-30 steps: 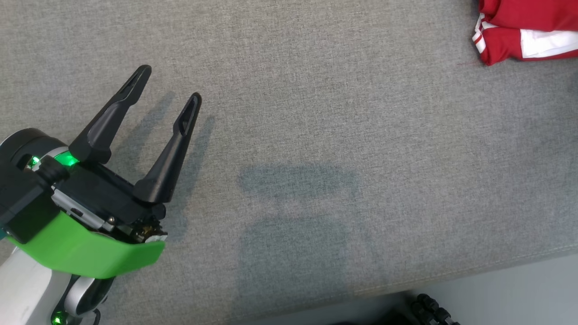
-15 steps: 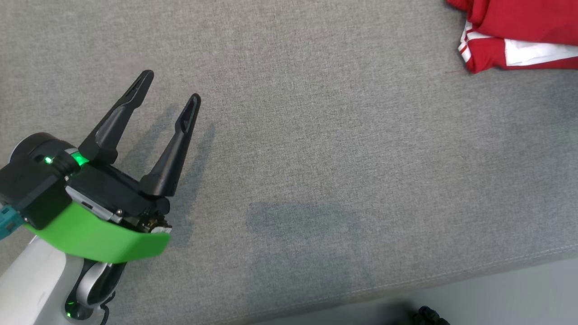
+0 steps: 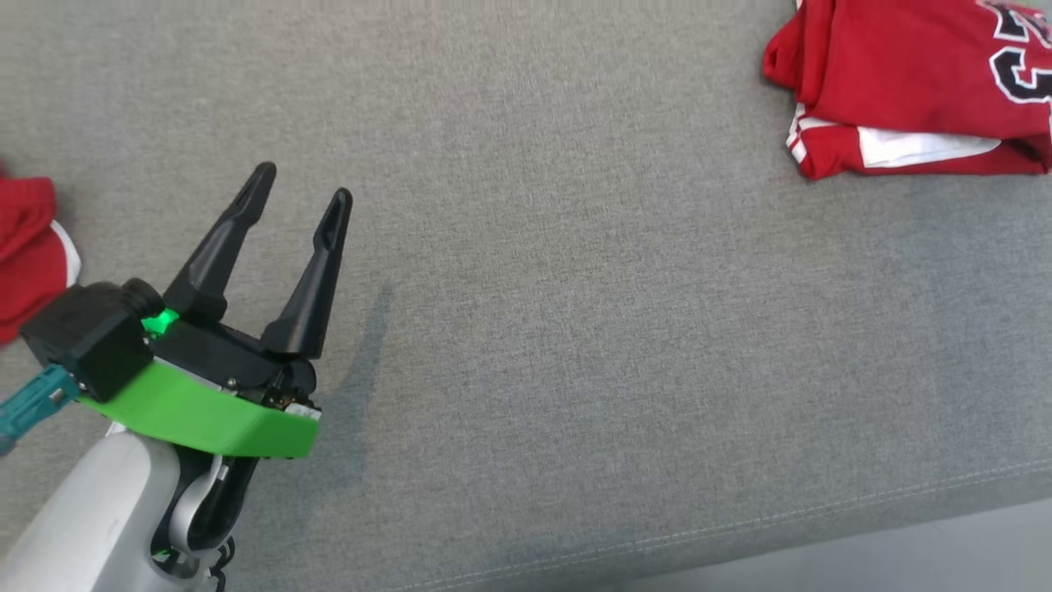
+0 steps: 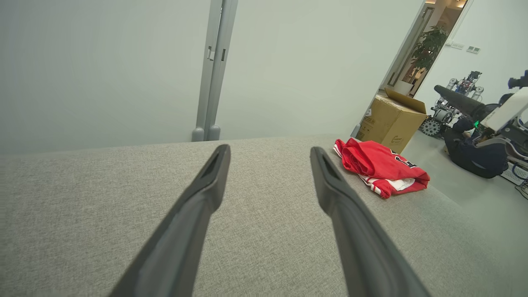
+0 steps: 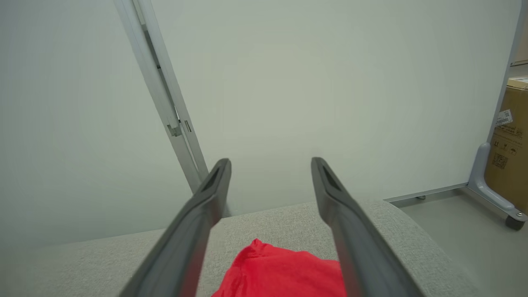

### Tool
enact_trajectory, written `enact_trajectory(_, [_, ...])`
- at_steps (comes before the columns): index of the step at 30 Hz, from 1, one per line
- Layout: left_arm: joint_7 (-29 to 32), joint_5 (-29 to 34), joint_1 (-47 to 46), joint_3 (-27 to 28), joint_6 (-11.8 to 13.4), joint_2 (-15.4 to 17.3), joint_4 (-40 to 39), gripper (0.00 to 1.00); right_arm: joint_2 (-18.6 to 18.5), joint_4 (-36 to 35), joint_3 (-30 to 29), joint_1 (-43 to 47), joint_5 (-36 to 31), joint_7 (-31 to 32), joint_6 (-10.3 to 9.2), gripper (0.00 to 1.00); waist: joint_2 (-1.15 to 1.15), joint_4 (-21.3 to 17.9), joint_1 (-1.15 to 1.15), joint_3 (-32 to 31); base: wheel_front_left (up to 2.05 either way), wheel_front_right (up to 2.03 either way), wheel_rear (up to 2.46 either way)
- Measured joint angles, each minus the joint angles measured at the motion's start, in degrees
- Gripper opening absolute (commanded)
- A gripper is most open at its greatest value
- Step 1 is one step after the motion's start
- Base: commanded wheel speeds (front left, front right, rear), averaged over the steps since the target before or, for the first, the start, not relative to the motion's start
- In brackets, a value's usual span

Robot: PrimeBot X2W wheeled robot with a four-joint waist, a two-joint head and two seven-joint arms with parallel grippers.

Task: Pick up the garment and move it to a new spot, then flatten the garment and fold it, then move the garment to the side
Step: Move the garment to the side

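Note:
A folded red jersey (image 3: 904,90) with white trim and a black-and-white number lies at the far right of the grey fabric surface (image 3: 575,329). My left gripper (image 3: 302,182) hovers open at the lower left, far from the jersey, with nothing between its fingers. In the left wrist view the left gripper (image 4: 269,149) points across the surface, with the jersey (image 4: 381,167) off to the right. My right gripper (image 5: 270,165) is open, and red cloth (image 5: 280,272) lies below and between its fingers, apart from them.
A second piece of red cloth (image 3: 25,247) shows at the left edge. The surface's seamed front edge (image 3: 740,526) runs along the bottom, with floor (image 3: 904,559) beyond. A cardboard box (image 4: 390,121), a grey post (image 4: 212,70) and other robot gear (image 4: 474,152) stand around.
The head camera has shifted, so more of the folded jersey shows and red cloth has entered at the left edge. The left gripper stays open and has turned slightly.

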Motion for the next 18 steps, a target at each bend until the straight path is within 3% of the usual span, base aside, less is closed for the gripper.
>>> enact_trajectory(8, [-0.52, -1.86, 2.42, 0.35, 1.03, -2.81, 4.53, 1.00, 0.43, -3.25, 1.79, 5.04, -0.41, -0.07, 0.35, 1.00, 0.00, 1.87, 0.00, -5.88, 0.00, 0.00, 0.00])
enact_trajectory(18, [-0.99, -1.83, 6.22, 1.75, 2.43, -4.35, 10.09, 1.00, 4.45, -5.90, 4.82, 17.08, -0.45, -0.08, 0.66, 1.00, 0.00, 5.81, 0.00, -13.16, 0.00, 0.00, 0.00])
